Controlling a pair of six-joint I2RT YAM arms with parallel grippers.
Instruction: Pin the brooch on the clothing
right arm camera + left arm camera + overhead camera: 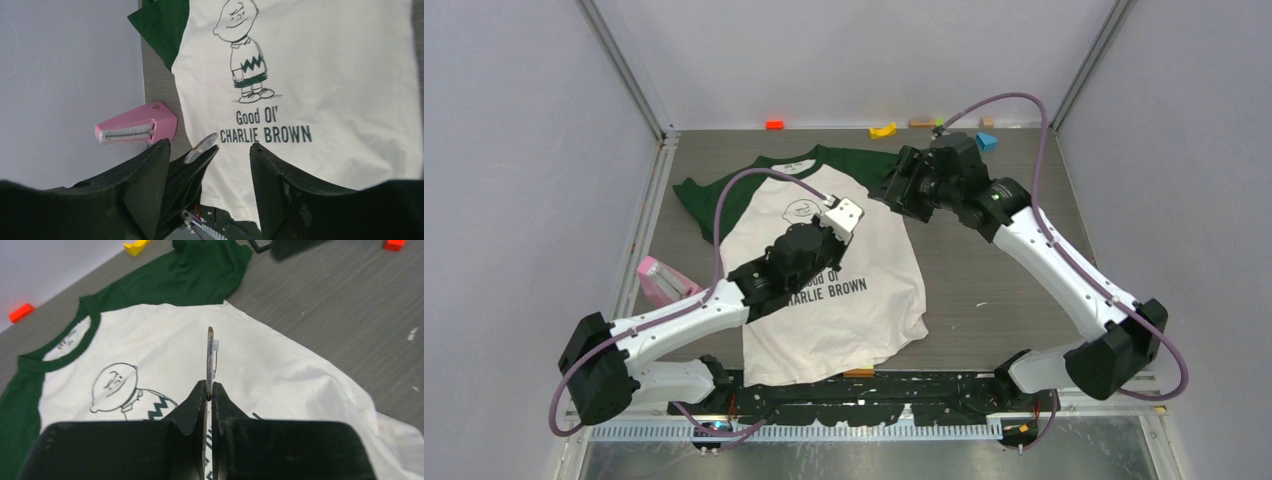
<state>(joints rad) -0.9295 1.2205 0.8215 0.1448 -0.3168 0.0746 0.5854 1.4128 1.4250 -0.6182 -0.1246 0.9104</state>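
Grey wood-grain surface (1009, 275) boxed in by pale walls fills the overhead view. The white raglan T-shirt (874, 300) lies flat on it with its green collar toward the far wall. Small toy blocks, a yellow block (882, 130) among them, sit along the far edge, well apart from the shirt. A pink wedge-shaped object (664, 281) lies just beside the shirt's left hem. The left tool (844, 213) hangs over the chest of the shirt, near the cartoon head. The right tool (900, 190) is near it, over the shirt's right shoulder. What the left one carries cannot be made out from up here.

From the left wrist, the fingers are clenched on the brooch (210, 352). It is seen edge-on as a thin brownish disc standing upright out of the tips, with a pale clasp on its right face. It appears to be above the white cloth beside the print, but whether it touches the fabric is unclear.

From the right wrist, the fingers stand spread with nothing between them. Below, the Charlie Brown print and lettering show no badge on them, and the disc shows pinched in the other tool's tip.

Judging from this, the pick-up is done. Lowering, piercing or clipping the cloth, and letting go are all left to do.
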